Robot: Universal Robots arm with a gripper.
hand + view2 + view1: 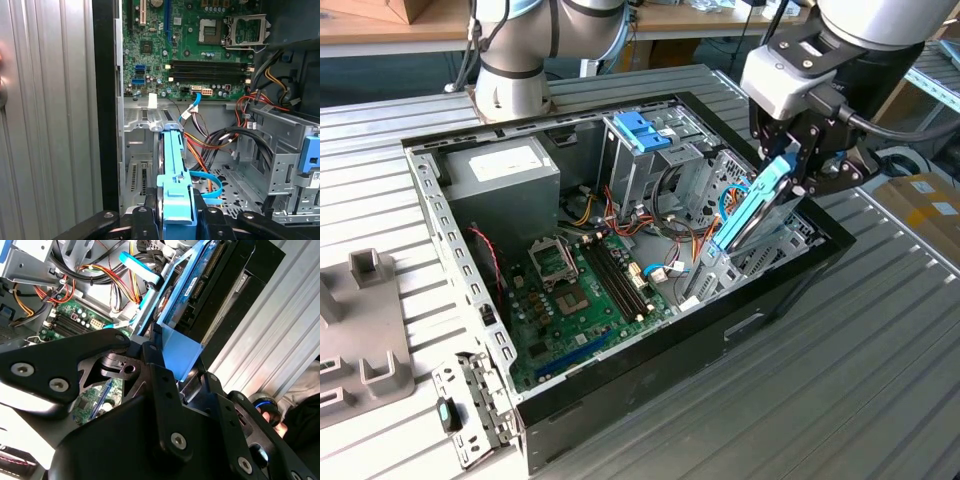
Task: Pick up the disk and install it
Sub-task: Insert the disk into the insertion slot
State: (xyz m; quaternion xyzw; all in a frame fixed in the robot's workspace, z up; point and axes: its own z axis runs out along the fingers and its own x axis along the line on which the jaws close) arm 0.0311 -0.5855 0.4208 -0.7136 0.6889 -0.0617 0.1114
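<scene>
The claw (788, 172) is clamped on the tilted disk (750, 212) by its upper blue edge, at the exterior view's right end of the computer case (650, 385).

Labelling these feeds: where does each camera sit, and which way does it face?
Exterior view: off the arm, looking down into the open computer case; arm and gripper show.
First wrist view: on the wrist, looking along the held disk toward the motherboard; fingers show.
Second wrist view: on the wrist, facing the disk's side; fingers show.
Shared: all three see disk and motherboard.

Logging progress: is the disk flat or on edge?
On edge, leaning: the gripper clamps the disk, blue frame slanting into the case.
</scene>
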